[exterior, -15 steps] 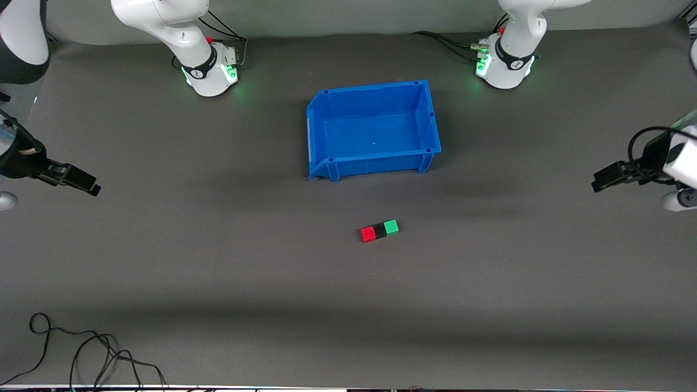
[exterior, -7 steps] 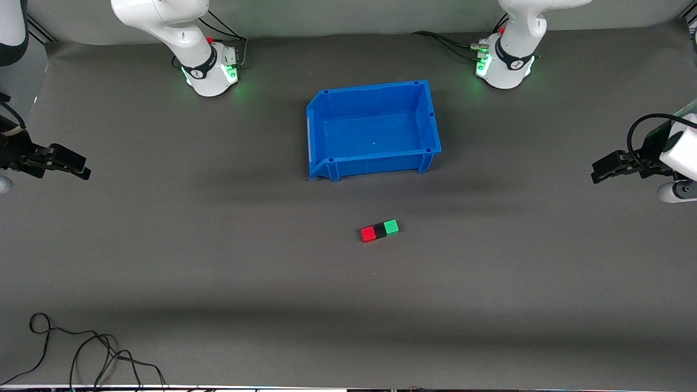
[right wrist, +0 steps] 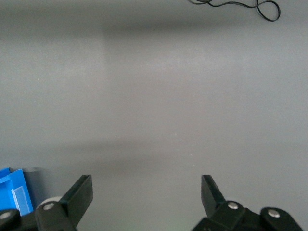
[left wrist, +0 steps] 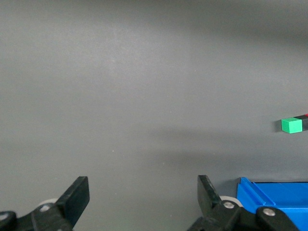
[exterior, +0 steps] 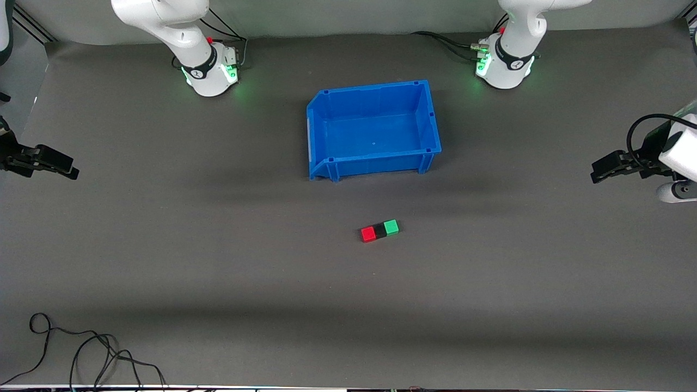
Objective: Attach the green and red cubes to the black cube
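Sitting joined in one row on the table (exterior: 490, 283): red cube (exterior: 368, 234), black cube (exterior: 380, 231), green cube (exterior: 391, 227), nearer the camera than the blue bin (exterior: 372, 129) | attachment looks done | left hand (exterior: 605, 172) and right hand (exterior: 57, 163) spread open, empty, over the table's ends, well apart from the cubes | nothing left but waiting, by my read

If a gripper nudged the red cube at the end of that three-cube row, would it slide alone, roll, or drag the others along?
The red cube sits flush against the black cube, with the green cube on its other face, so the row probably shifts together. Flat faces on the grey mat make rolling unlikely. It looks small, rigid and likely light.
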